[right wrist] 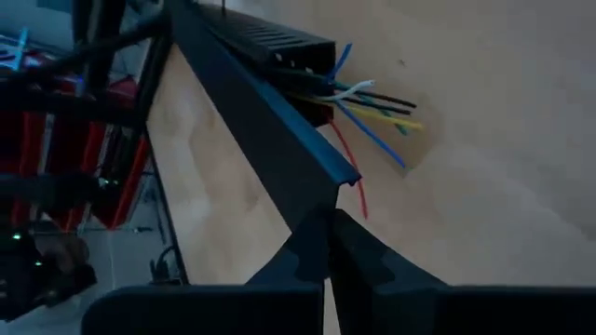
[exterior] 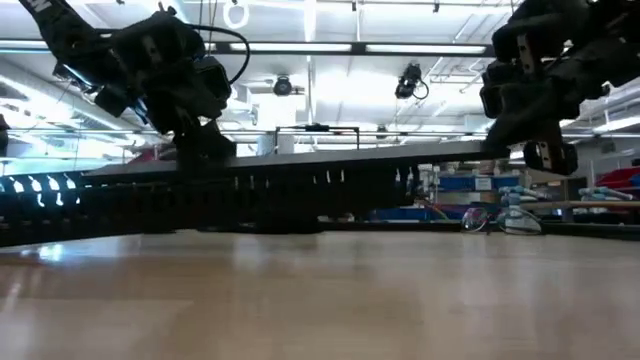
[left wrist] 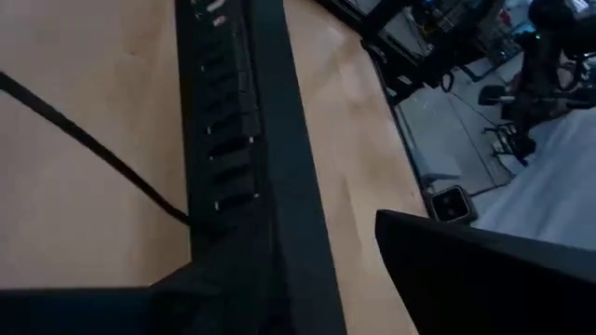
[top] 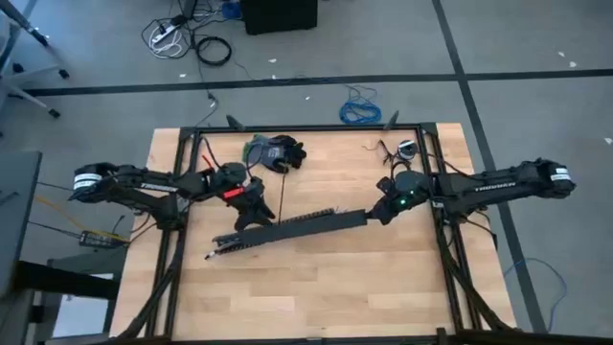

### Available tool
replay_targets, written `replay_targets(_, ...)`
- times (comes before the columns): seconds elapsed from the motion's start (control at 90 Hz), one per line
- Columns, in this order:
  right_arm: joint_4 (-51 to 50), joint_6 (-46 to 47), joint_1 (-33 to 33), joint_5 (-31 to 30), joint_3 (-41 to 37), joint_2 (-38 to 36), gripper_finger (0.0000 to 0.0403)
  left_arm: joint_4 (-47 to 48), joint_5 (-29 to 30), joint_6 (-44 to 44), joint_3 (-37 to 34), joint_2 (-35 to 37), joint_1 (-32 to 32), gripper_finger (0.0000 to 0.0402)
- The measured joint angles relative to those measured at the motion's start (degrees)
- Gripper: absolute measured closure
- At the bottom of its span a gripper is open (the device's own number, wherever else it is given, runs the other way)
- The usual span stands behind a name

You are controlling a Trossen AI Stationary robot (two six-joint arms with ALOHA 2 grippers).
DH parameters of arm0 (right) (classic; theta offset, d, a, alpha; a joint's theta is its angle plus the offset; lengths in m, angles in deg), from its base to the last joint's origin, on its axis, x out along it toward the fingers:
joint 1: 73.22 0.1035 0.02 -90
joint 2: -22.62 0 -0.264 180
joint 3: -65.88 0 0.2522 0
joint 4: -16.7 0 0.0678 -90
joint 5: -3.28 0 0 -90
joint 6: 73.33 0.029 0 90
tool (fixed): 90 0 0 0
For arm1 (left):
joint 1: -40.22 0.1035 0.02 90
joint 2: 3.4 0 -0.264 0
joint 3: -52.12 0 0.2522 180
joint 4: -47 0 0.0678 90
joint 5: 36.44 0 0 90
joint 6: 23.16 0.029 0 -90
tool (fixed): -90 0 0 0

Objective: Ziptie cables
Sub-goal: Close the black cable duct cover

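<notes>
A long black slotted duct (top: 287, 230) lies slantwise across the table's middle. The thin coloured cables (right wrist: 372, 107) stick out of its right end. Above the duct runs a flat black strip (exterior: 320, 158), raised at its right end. My right gripper (right wrist: 328, 244) is shut on that end. My left gripper (top: 251, 206) stands open over the duct's left part, with the strip (left wrist: 279, 186) running between its fingers. A thin black strand (left wrist: 93, 149) lies on the wood beside the duct. My right gripper pinches the strip's right end (right wrist: 337, 186) between its two fingers, coming level from the table's right along the strip. That end is held above the duct and the cables. My left gripper has the strip beside one finger (left wrist: 102, 312). I cannot tell whether they touch.
A dark bundle (top: 278, 151) lies at the table's far edge, and a small round object (top: 407, 149) lies at the far right. Black frame rails (top: 182, 220) border the table. A blue coiled cable (top: 359, 107) is on the floor beyond.
</notes>
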Motion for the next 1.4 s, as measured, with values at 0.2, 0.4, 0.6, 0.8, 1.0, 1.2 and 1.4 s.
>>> replay_targets(0.2,-0.01,-1.59,-2.57,1.18,0.00,0.00,0.0402,-0.72,0.06,0.38,0.00,0.00,0.00,0.0214)
replay_targets(0.4,0.25,-2.86,-3.70,1.63,0.00,0.00,0.0402,-1.01,0.06,0.35,0.00,0.00,0.02,0.0214)
replay_targets(0.6,0.24,-3.14,-3.78,1.62,0.00,0.00,0.0402,-1.32,-1.23,2.15,0.00,0.00,0.02,0.0214)
replay_targets(0.8,0.93,-3.25,-3.83,1.94,0.00,0.00,0.0402,-3.18,-0.28,6.00,0.00,0.00,0.02,0.0214)
replay_targets(1.0,1.41,-6.08,-5.38,0.84,0.00,0.00,0.0403,-3.37,-0.18,6.50,0.00,0.00,0.02,0.0214)
replay_targets(1.2,2.12,-7.91,-6.32,2.84,0.00,0.00,0.0403,-3.52,-0.14,6.98,0.00,-0.34,0.02,0.0214)
replay_targets(1.4,1.97,-4.38,-6.06,3.78,0.00,0.00,0.0403,-10.35,-4.83,7.48,0.00,-5.47,0.02,0.0214)
